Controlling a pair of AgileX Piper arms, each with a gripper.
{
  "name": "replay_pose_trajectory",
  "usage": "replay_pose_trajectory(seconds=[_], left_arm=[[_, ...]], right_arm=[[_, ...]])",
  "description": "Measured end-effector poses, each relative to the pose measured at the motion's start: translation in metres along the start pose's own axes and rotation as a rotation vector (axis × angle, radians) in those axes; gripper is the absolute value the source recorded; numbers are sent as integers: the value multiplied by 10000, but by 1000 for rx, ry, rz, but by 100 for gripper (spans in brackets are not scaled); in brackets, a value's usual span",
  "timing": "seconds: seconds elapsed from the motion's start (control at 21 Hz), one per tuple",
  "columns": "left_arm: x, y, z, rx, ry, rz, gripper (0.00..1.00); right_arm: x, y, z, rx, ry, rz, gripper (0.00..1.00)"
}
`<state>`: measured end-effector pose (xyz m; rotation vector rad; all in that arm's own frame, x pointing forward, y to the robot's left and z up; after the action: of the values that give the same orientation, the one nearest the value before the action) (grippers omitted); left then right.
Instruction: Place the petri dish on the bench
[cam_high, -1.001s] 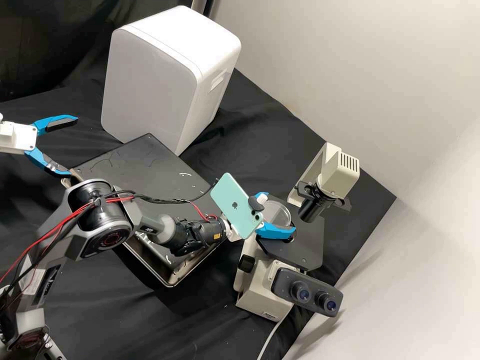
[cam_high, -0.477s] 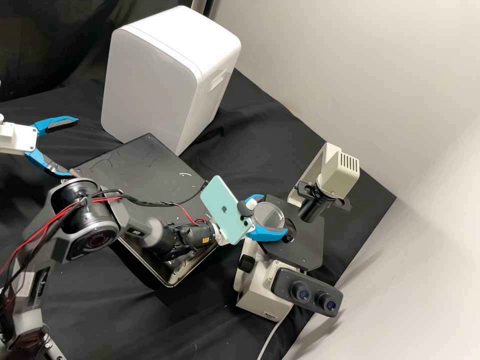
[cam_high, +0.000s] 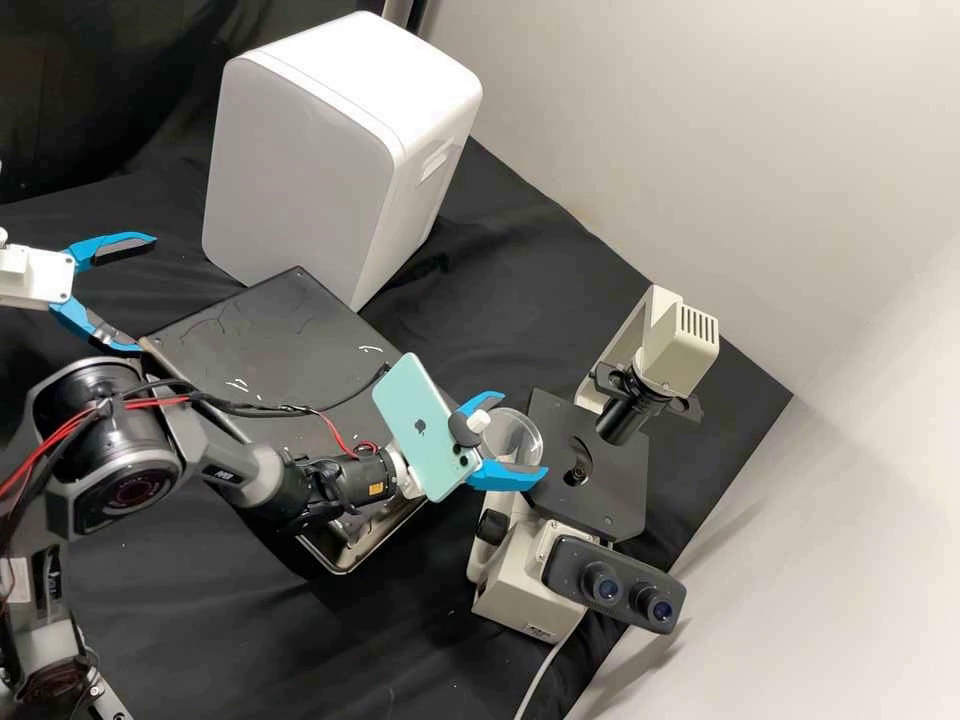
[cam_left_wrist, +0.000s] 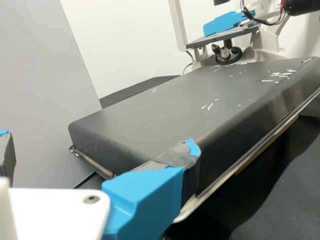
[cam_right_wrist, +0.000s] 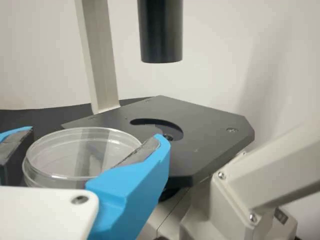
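Note:
The clear round petri dish hangs in the air just off the near-left edge of the microscope's black stage, above the gap between microscope and black slab. My right gripper is shut on the dish, one blue finger on each side of it. My left gripper stands open at the far left of the bench, by the corner of the black slab, with nothing between its fingers.
A white box-shaped appliance stands at the back. The beige microscope with its eyepieces and condenser sits at the right. Black cloth covers the bench, with open room behind the microscope and along the front.
My right gripper has drawn back to the left with the petri dish, carrying it from over the stage's opening to just past the stage's edge. The left arm has kept still.

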<state>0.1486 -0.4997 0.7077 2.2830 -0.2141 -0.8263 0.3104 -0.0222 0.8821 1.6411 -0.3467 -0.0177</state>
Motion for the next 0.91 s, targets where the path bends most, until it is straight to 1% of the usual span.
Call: replay_pose_trajectory(seconds=[0.05, 0.14, 0.24, 0.33, 0.48, 0.57, 0.72, 0.86, 0.91], left_arm=[[0, 0, 0, 0, 0, 0, 100], [0, 0, 0, 0, 0, 0, 100], [0, 0, 0, 0, 0, 0, 100], [0, 0, 0, 0, 0, 0, 100], [0, 0, 0, 0, 0, 0, 100], [0, 0, 0, 0, 0, 0, 100], [0, 0, 0, 0, 0, 0, 100], [0, 0, 0, 0, 0, 0, 100], [0, 0, 0, 0, 0, 0, 100]], right_arm=[[-55, -18, -2, -1, 0, -7, 0], [-171, -36, -45, -3, 14, -19, 0], [-295, -44, -105, 2, 43, -23, 0], [-417, -56, -178, 11, 83, -23, 0], [-574, -126, -275, 15, 140, -41, 0], [-653, -203, -305, 14, 164, -67, 0], [-760, -351, -321, 8, 180, -129, 0], [-844, -459, -298, -1, 178, -178, 0], [-867, -484, -286, -12, 177, -189, 0]])
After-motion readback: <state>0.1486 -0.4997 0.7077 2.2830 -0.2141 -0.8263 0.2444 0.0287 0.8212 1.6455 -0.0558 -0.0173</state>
